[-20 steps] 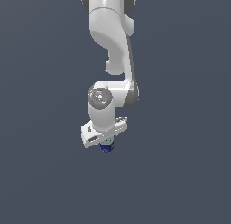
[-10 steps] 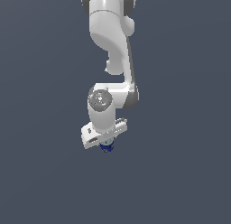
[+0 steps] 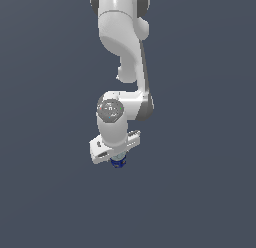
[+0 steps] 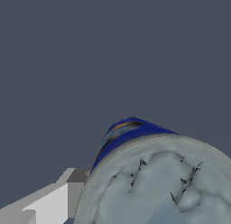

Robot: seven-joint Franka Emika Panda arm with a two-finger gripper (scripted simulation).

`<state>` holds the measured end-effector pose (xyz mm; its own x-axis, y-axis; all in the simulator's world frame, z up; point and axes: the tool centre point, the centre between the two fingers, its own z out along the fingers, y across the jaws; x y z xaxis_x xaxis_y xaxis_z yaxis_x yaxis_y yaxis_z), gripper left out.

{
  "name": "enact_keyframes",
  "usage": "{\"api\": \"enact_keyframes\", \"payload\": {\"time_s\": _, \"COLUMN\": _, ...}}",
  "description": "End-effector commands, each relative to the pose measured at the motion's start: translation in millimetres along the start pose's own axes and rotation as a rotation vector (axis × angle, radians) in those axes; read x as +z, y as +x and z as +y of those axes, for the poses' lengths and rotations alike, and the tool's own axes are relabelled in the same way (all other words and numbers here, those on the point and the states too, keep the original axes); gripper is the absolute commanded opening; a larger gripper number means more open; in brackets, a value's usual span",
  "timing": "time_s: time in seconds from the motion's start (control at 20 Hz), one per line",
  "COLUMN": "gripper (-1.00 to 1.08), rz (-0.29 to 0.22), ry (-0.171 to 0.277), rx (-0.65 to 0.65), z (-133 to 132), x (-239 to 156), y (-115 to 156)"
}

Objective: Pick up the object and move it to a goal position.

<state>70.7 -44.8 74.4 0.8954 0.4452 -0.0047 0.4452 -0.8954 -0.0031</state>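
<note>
The can has a dark blue body and shows only as a small blue patch under the white hand in the exterior view. My gripper is shut on it, pointing down. In the wrist view the can is very close: its silvery-grey round top fills one corner, with the blue side and an orange mark beyond it. One light grey finger lies against the can's side. The other finger is out of view.
The white arm comes down from the top of the exterior view. A plain dark grey-blue ground lies all around, with no other objects or edges in sight.
The wrist has turned slightly about its axis. The can stays in the gripper at almost the same spot.
</note>
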Motion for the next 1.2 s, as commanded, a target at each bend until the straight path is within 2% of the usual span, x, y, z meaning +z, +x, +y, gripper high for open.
{"api": "enact_keyframes", "payload": {"time_s": 0.0, "gripper": -1.0, "rz": 0.003, "ry": -0.003, "rx": 0.001, "z": 6, "x": -8, "y": -2}}
{"api": "enact_keyframes", "payload": {"time_s": 0.3, "gripper": -1.0, "rz": 0.003, "ry": -0.003, "rx": 0.001, "z": 31, "x": -42, "y": -17}}
{"api": "enact_keyframes", "payload": {"time_s": 1.15, "gripper": -1.0, "rz": 0.005, "ry": -0.002, "rx": 0.001, "z": 135, "x": -180, "y": -76}}
